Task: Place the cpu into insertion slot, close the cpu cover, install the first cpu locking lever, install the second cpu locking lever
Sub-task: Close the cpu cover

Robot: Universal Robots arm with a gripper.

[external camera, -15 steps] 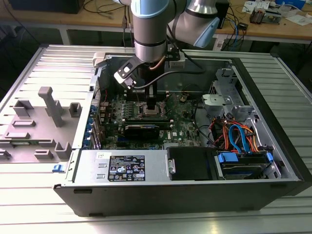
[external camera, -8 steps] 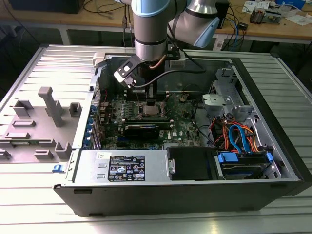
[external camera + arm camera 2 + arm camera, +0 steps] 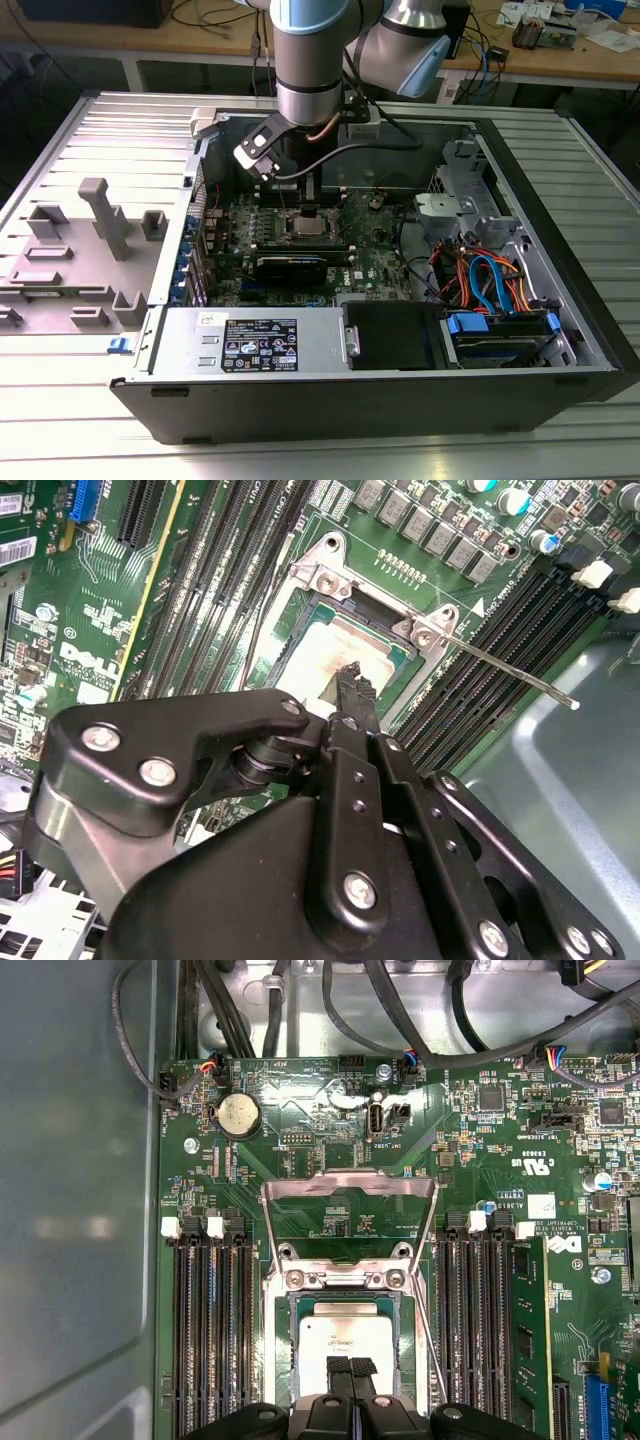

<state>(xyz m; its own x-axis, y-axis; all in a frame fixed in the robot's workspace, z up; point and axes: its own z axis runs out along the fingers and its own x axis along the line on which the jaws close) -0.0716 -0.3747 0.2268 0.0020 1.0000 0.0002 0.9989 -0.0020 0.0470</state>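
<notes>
I have the jaws pinched together, holding nothing, tips directly over the chip, which lies flat in the socket. The cover stands flipped open just beyond it.

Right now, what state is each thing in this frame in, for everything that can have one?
cpu: seated flat in its socket.
insertion slot: filled by the cpu.
cpu cover: open, swung up on its hinge.
locking lever: unlatched, free end raised.
gripper: shut, tips at the cpu's top.
memory slots: all but one empty.
computer case: side open.
</notes>
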